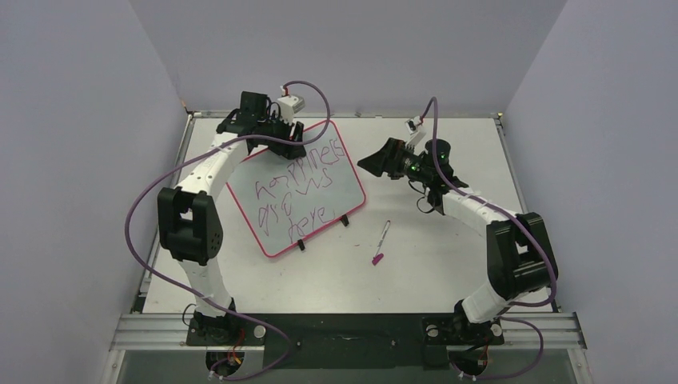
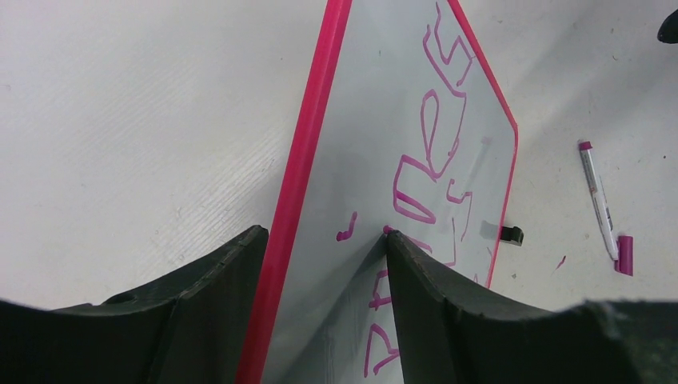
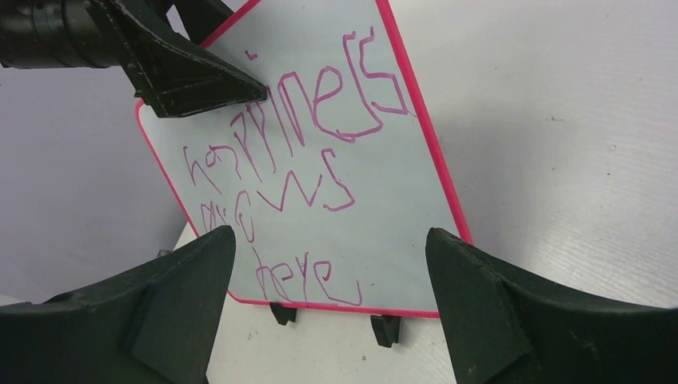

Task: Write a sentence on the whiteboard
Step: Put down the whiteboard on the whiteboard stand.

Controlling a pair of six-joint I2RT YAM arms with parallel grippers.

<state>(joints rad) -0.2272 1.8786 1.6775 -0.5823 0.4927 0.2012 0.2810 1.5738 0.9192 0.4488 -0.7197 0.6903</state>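
Lifting straight off is what the left gripper (image 2: 324,232) needs. Its jaws stand parted astride the top edge of the whiteboard (image 1: 340,188) and look released, so any sideways drag could topple the thin, glossy, red-framed panel off its small black clips (image 3: 382,330). The sentence (image 3: 296,184) — purple scrawl — runs below those fingers. Opposite, the right gripper (image 3: 328,234) gapes empty, facing it.
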